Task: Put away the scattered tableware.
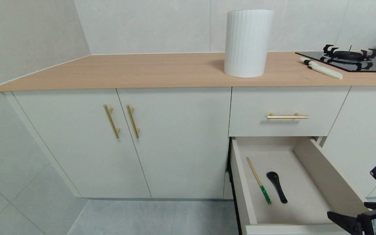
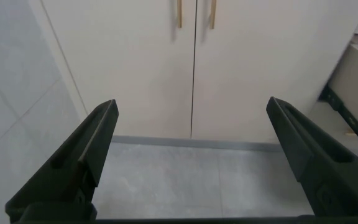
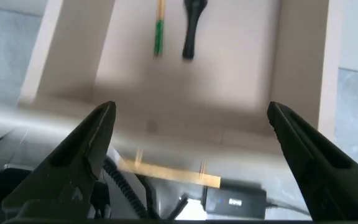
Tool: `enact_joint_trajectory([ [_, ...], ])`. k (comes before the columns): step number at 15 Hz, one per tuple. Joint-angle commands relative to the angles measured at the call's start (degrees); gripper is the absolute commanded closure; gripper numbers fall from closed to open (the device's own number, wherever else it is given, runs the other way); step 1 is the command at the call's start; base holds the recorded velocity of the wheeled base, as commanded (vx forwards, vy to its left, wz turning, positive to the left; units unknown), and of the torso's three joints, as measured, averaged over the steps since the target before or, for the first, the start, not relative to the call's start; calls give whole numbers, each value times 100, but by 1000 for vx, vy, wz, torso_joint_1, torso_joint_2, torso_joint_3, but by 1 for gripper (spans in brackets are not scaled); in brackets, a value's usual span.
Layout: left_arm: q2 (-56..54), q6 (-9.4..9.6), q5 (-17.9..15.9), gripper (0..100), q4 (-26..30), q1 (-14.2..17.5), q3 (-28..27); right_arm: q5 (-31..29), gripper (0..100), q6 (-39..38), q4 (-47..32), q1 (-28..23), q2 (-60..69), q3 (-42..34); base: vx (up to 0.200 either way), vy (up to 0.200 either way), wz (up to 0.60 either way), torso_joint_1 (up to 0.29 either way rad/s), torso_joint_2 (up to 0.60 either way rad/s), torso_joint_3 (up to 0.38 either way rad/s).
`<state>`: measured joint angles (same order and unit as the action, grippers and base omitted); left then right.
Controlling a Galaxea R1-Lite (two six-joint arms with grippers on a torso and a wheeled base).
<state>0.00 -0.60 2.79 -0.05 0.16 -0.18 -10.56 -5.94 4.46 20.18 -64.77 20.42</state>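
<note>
1. Right hand: fingers spread, empty, over the near front of the open drawer.
2. Left hand: also spread and empty, facing the cabinet doors.
3. Probable step: close the drawer. Push squarely at the centre of its front panel to prevent skewing.
4. Contents: wooden chopsticks with green ends and a black spoon, side by side, not touching.
5. A white-handled utensil lies on the table, far right.

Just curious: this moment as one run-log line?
white drawer: open; inside: green-tipped wooden chopsticks, black spoon; left hand: open; right hand: open, by drawer
</note>
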Motion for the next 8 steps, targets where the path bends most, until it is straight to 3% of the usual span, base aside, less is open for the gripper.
enact_joint_trajectory([
  [1, 0, -2, 2, 0, -4, 2, 1, 1, 0, -4, -253, 83, 368, -47, -200, 0, 0, 2, 2, 2],
  [3, 0, -11, 2, 0, -4, 2, 1, 10, 0, -13, -569, 136, 492, -82, -200, 0, 0, 2, 0, 5],
  [8, 0, -11, 2, 0, -4, 2, 1, 273, 0, -57, -1158, 136, 26, -135, 0, 0, 0, 0, 0, 0],
])
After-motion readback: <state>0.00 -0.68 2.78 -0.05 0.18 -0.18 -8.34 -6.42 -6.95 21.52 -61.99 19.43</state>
